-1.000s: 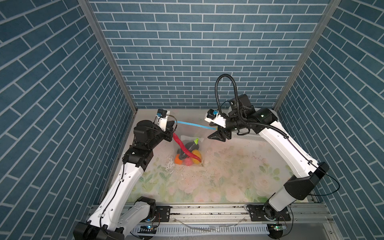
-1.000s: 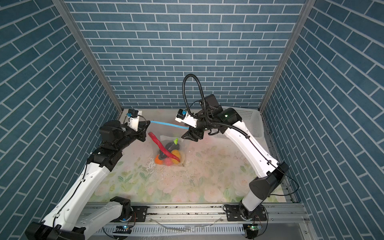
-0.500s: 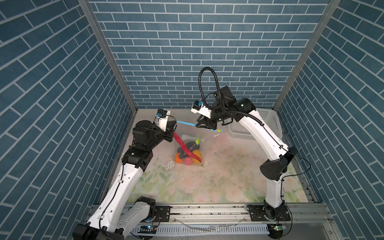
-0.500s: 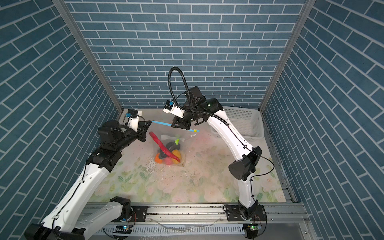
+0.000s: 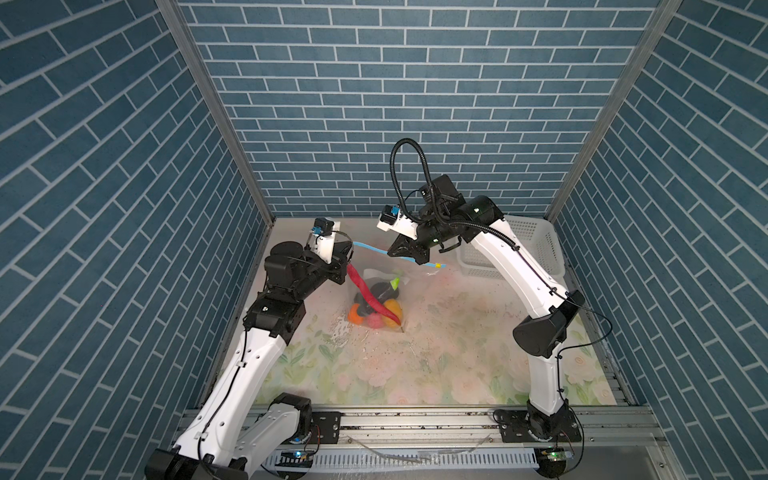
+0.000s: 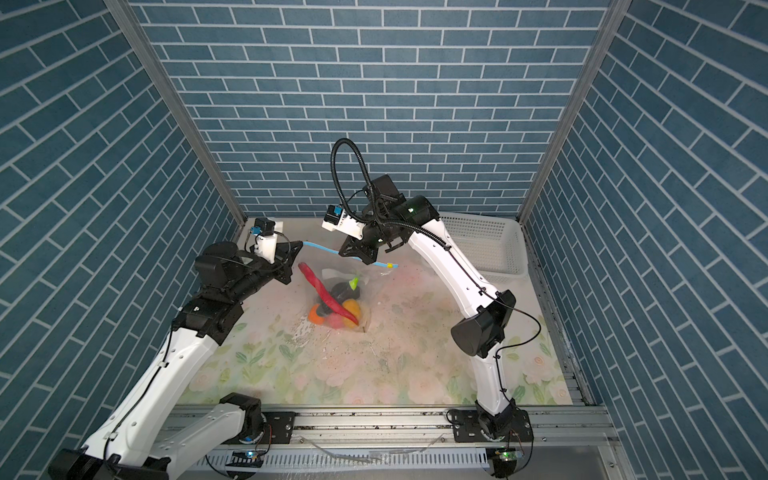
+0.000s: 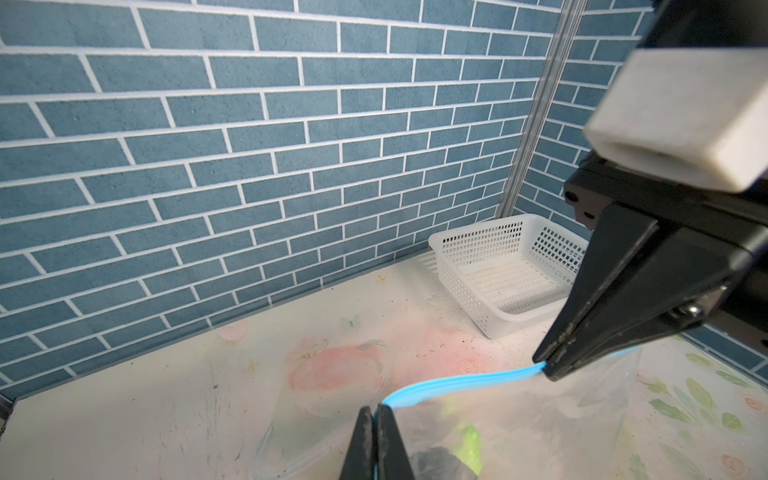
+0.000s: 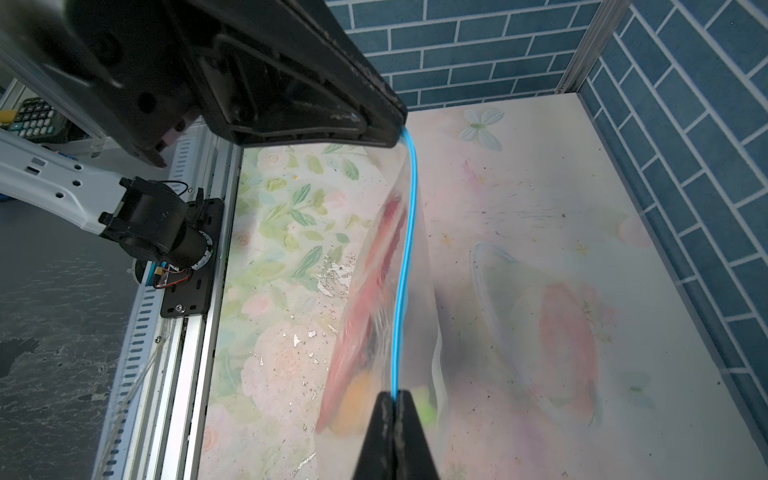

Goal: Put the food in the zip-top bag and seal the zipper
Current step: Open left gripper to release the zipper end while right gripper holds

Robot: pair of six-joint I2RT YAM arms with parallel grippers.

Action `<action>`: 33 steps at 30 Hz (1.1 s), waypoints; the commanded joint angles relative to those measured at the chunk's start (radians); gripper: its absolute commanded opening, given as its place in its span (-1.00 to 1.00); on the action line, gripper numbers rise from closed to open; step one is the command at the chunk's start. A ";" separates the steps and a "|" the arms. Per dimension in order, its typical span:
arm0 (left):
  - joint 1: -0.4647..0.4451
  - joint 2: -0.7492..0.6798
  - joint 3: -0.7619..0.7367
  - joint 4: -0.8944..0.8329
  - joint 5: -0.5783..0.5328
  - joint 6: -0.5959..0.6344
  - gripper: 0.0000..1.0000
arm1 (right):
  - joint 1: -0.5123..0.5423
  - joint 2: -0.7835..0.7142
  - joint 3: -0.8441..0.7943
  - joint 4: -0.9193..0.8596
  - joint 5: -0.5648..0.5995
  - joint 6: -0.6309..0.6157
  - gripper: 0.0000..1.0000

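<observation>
while the left claw and right claw each pinch the zipper, the zip-top bag holds the food.

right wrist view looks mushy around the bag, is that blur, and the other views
Right wrist view: the red and orange toy food inside the clear crinkly zip-top bag is smeared soft, while the light blue zipper strip and the bricks look crisper. Left wrist view: the white perforated basket is sharp. Both top views: even light, no hard shadows.
</observation>
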 commanded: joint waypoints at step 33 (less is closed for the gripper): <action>0.003 -0.065 -0.020 0.152 -0.017 -0.153 0.22 | 0.026 -0.143 0.001 -0.018 0.297 0.465 -1.00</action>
